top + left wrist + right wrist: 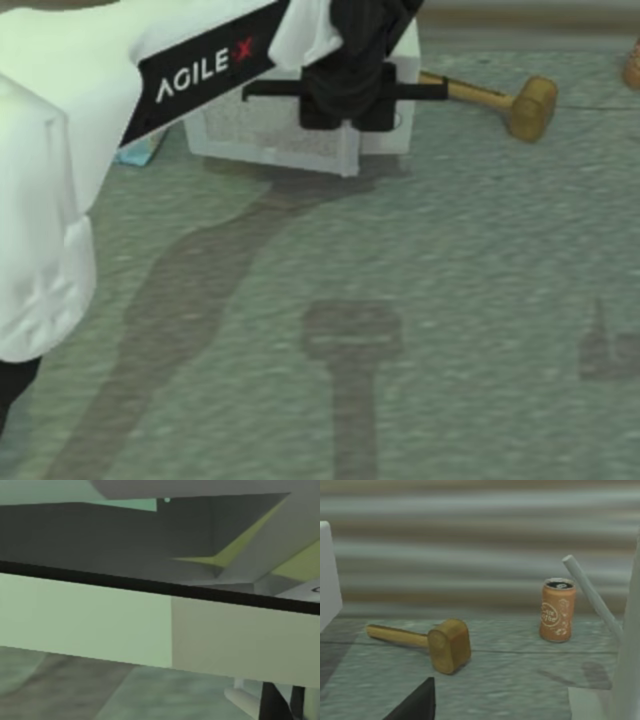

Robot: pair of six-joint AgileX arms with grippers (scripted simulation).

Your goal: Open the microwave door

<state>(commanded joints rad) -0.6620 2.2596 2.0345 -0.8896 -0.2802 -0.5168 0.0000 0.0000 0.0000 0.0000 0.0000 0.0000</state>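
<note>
Grey-green speckled tabletop (450, 300) filled the top view, with the microwave (405, 60) at the far edge, left of centre, largely hidden under the left arm. The left gripper (345, 100) hung over the front of the box, just above the microwave door (260, 135), whose mesh window showed below it. Whether its fingers were released or clenched I cannot tell. The door looked nearly flush or only slightly ajar, so most of the swing seemed left to do. A wooden mallet (510, 100) lay to the right, and a bluish package corner (150, 150) peeked out left of the microwave.

From the left wrist, a pale panel edge with a dark line crossed the frame very close; I could not make out the fingers.

From the right wrist, the mallet (437, 642) and an orange can (557, 610) stood well apart before a ribbed wall. The right arm was idle off to the right, its gripper not seen in the top view.
</note>
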